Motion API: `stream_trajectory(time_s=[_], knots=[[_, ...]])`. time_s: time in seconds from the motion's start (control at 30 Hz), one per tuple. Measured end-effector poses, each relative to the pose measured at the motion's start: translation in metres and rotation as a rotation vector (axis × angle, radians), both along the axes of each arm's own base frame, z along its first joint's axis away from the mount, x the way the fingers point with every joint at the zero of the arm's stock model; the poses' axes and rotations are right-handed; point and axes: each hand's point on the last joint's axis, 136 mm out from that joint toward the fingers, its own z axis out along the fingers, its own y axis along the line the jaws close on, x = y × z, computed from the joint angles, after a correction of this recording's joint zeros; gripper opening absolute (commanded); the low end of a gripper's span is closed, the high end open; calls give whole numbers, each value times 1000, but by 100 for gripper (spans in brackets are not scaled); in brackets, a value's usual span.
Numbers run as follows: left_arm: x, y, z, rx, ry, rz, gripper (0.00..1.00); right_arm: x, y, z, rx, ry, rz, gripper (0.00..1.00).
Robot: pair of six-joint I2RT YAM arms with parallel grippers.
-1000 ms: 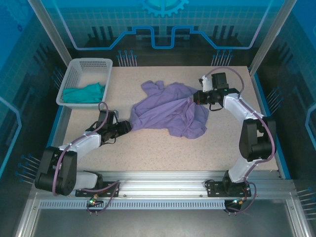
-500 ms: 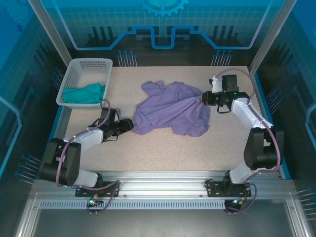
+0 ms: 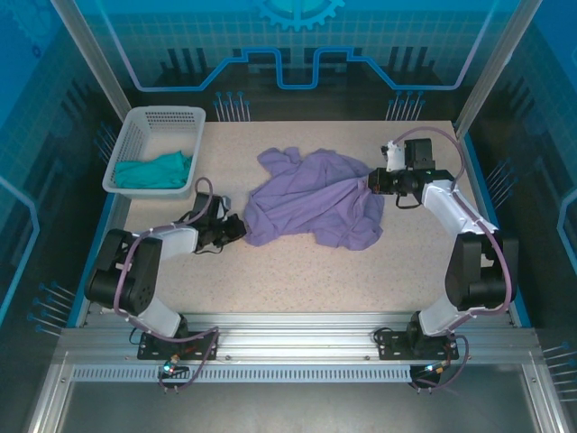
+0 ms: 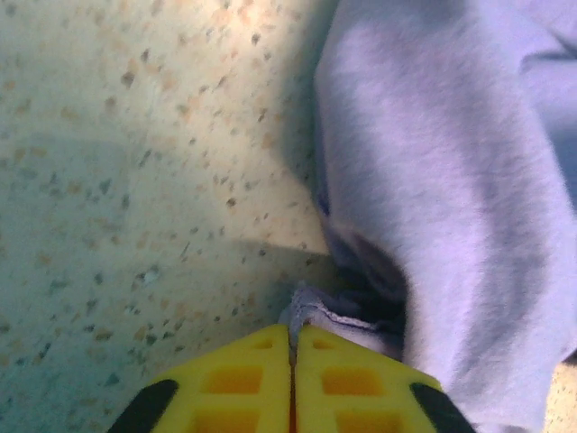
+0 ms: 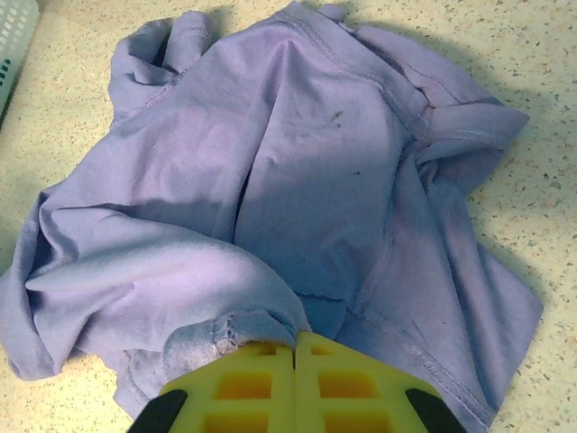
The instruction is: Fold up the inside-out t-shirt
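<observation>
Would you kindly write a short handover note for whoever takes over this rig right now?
Left gripper: shut, pinching a bit of hem at the left edge of the t-shirt.
Right gripper: shut on a bunched edge at the shirt's right side.
The t-shirt lies crumpled mid-table, drawn out between the two grips.
The teal garment sits in the basket at the far left, apart.
Done: both edges gripped.
Left: spread it flat, then make every fold.
</observation>
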Motion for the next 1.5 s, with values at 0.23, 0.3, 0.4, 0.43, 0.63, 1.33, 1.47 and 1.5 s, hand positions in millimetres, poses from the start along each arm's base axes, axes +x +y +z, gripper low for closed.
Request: stream_trajectory(time_s=[0.23, 0.3, 0.4, 0.43, 0.63, 1.33, 1.47, 1.5], knots=[[13, 22, 137, -55, -313, 89, 0, -25, -2, 93, 4, -216, -5, 0], [8, 32, 229, -76, -529, 137, 0, -39, -3, 154, 11, -366, -6, 0], [-28, 47, 376, -112, -875, 195, 0, -69, -4, 260, 29, -626, -9, 0], [-46, 54, 419, -120, -975, 221, 0, -83, -4, 295, 36, -710, -10, 0], [-121, 86, 556, -90, -1287, 347, 0, -158, -10, 430, 35, -1035, -25, 0], [127, 96, 461, 209, -815, 343, 0, 1, -29, 339, -79, -762, -142, 0], [136, 98, 536, 163, -965, 343, 0, 23, -30, 390, -55, -872, -162, 0], [127, 97, 553, 152, -1003, 341, 0, 18, -30, 408, -47, -914, -166, 0]])
